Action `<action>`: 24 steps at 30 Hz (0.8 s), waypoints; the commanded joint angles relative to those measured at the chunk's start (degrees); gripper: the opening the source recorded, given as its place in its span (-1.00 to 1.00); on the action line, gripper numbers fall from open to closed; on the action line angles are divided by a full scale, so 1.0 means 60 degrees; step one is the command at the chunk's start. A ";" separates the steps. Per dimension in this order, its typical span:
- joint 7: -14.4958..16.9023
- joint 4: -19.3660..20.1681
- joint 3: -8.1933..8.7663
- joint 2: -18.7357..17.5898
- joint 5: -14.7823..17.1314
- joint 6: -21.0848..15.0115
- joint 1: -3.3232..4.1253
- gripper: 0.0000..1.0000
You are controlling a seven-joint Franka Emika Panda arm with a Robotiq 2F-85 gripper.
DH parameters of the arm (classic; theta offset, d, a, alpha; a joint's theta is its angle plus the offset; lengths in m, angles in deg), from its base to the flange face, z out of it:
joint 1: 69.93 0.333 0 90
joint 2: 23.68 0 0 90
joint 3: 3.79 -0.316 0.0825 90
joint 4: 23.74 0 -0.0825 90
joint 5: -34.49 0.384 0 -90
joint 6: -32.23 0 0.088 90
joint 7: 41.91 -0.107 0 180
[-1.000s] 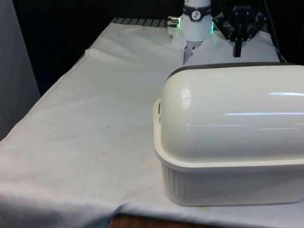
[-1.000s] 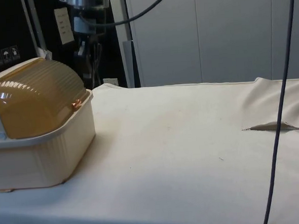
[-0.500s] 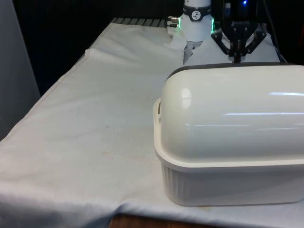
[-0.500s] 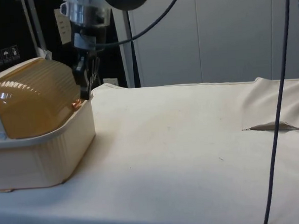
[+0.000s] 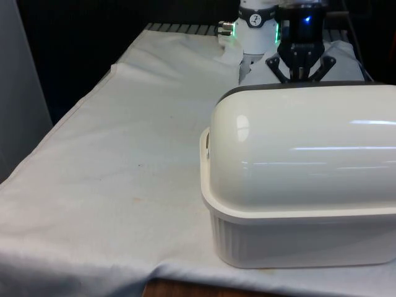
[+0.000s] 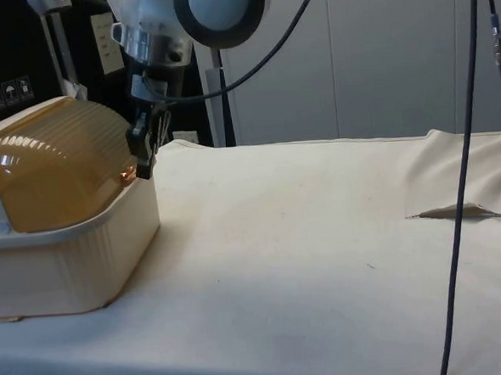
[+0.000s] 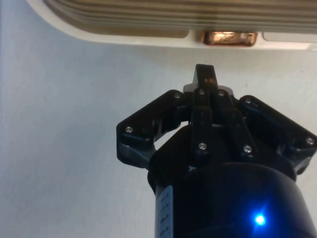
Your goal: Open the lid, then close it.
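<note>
Bread box sits at the tabletop near edge, amber lid down. Tool, fingers pressed together, empty, hangs just beside lid's copper handle.

The front camera looks along the desk close behind the bread box, the side camera views the box across the cloth (lower down), and the wrist camera looks past the tool at its rim.
</note>
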 commanded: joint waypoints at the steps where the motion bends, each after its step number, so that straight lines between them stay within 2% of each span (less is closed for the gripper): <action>1: 0.0124 0.0029 -0.0048 -0.0057 0.0095 -0.0239 -0.0067 -0.99; 2: 0.0000 0.0000 0.0000 0.0000 0.0000 0.0000 0.0000 -0.99; 3: 0.0124 0.0029 -0.0048 -0.0057 0.0095 -0.0239 -0.0067 -0.99; 9: 0.0172 0.0019 -0.0029 -0.0172 0.0134 -0.0563 -0.0124 -0.99; 10: 0.0076 0.0010 0.0086 -0.0153 0.0000 -0.0439 -0.0057 -0.99; 11: 0.0181 0.0010 -0.0048 -0.0201 0.0162 -0.0649 -0.0143 -0.99; 13: 0.0181 0.0000 -0.0067 -0.0220 0.0191 -0.0716 -0.0162 -0.99; 19: 0.0143 -0.0029 -0.0076 -0.0315 0.0191 -0.0955 -0.0172 -0.99; 20: 0.0048 -0.0019 0.0086 -0.0267 0.0010 -0.0831 -0.0086 -0.99; 21: 0.0124 -0.0029 -0.0057 -0.0353 0.0172 -0.0993 -0.0172 -0.99; 24: 0.0095 -0.0029 -0.0010 -0.0382 0.0115 -0.0974 -0.0143 -0.99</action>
